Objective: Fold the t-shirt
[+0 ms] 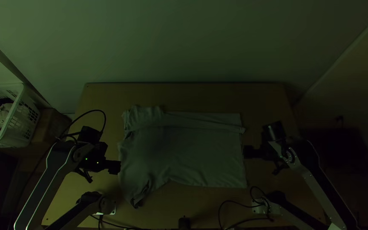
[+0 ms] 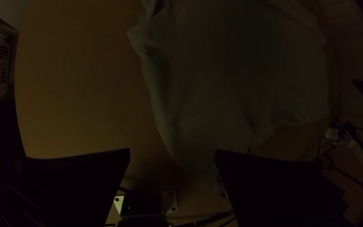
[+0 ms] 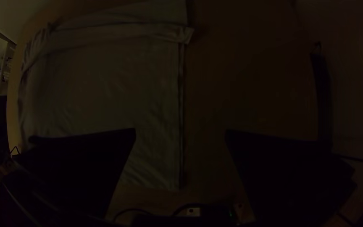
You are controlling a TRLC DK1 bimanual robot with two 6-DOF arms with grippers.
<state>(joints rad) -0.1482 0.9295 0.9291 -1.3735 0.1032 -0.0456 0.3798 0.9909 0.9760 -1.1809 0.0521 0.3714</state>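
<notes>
The grey-green t-shirt lies on the table with a long strip folded over along its far side and a bunched corner at the near left. At its left edge is my left gripper; at its right edge is my right gripper. In the left wrist view, the left gripper stands open, with the edge of the shirt near one finger. The right gripper is open too, above the straight side edge of the shirt in the right wrist view.
A white basket holding cloth stands beyond the table's left side. Bare wooden table runs along the far side of the shirt. Black cables and a small dark object are at the near edge.
</notes>
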